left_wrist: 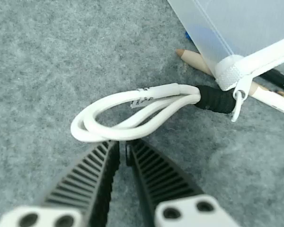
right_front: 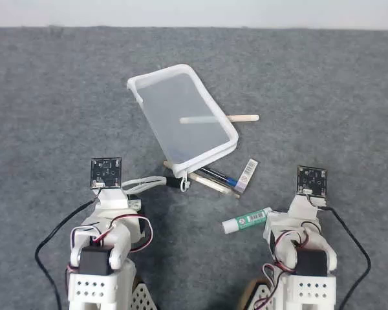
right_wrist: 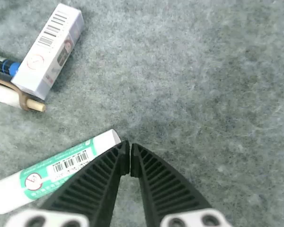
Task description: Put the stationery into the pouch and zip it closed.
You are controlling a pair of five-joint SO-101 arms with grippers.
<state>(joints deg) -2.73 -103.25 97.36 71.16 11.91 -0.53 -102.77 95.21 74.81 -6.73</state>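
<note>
Your pouch (right_front: 181,116) lies on the grey bench (right_front: 52,97) ahead of both grippers, its white pull cord (left_wrist: 128,116) looped just in front of your left gripper (left_wrist: 124,147), which is pressed together on nothing, while your right gripper (right_wrist: 130,152), likewise closed and empty, sits beside the green-labelled glue stick (right_wrist: 52,177).

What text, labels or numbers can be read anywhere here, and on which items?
Nothing is clear enough to quote.
Small white cardboard box: barcode and fine print, too small to read.
White-and-green plastic tube: barcode, round logo and a line of print, all blurred.
White shrink sleeve on the looped cord: a few dark marks, illegible.
Black pen: white lettering, cut off at the picture's edge.
</note>
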